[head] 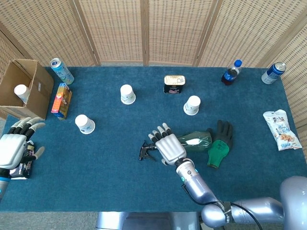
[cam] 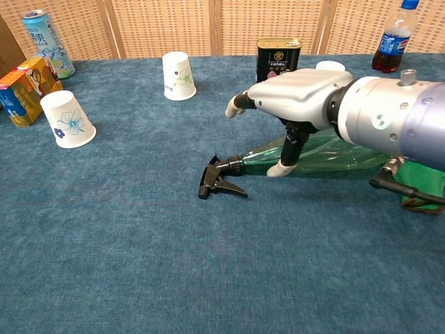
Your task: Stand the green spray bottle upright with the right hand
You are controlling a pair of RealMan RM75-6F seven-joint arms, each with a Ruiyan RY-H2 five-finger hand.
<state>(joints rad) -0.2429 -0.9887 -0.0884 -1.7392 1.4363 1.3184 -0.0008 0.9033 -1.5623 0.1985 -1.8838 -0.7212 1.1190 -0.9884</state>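
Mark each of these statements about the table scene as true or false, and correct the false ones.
1. The green spray bottle lies on its side. True.
2. The right robot hand has the bottle lifted off the table. False: the hand is above the bottle near its neck, with the thumb down at the bottle's side, and the bottle lies on the blue cloth.
3. The bottle's black trigger head points toward the robot's left side. True.
4. A green and black glove lies by the bottle's base. True.
5. The left robot hand holds a paper cup. False: it holds nothing, with its fingers apart.
6. All three paper cups on the cloth stand mouth up. False: they stand mouth down.
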